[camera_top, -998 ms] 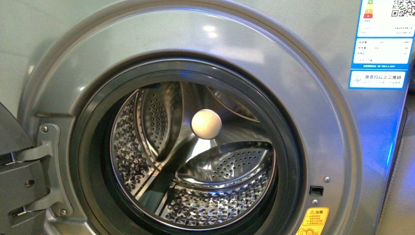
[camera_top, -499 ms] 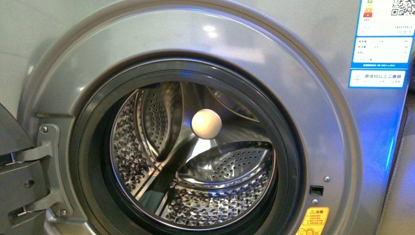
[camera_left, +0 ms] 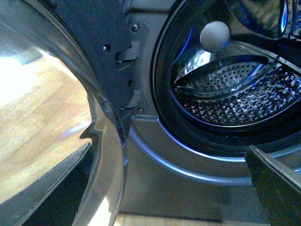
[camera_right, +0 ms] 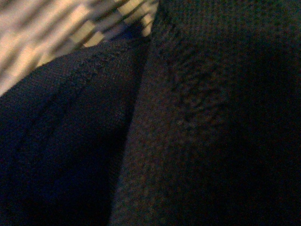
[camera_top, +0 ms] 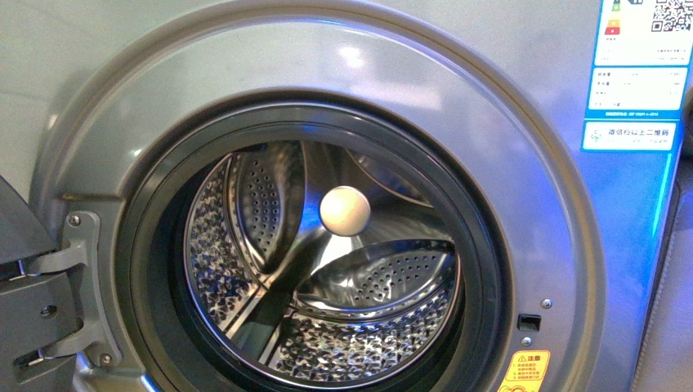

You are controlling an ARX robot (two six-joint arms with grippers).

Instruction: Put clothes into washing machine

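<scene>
The silver-grey washing machine (camera_top: 458, 106) fills the front view with its round opening uncovered. Inside the dark gasket (camera_top: 484, 269), the perforated steel drum (camera_top: 368, 343) holds no fabric. Neither arm shows in the front view. The left wrist view has my left gripper (camera_left: 164, 188) open, low in front of the machine's lower front panel, with nothing between its dark fingers (camera_left: 277, 188). Dark grey-blue knit clothes (camera_right: 188, 117) fill the right wrist view. My right gripper is shut on them, and the fabric hides its fingers.
The open door (camera_left: 101, 155) with its glass bowl hangs at the machine's left on a grey hinge (camera_top: 78, 278). Wooden floor (camera_left: 37, 117) lies beyond the door. Blue-white labels (camera_top: 633, 90) and a yellow sticker (camera_top: 523, 369) sit on the machine's right side.
In the front view the machine has drifted slightly downward in the frame. The drum looks the same, with nothing in it.
</scene>
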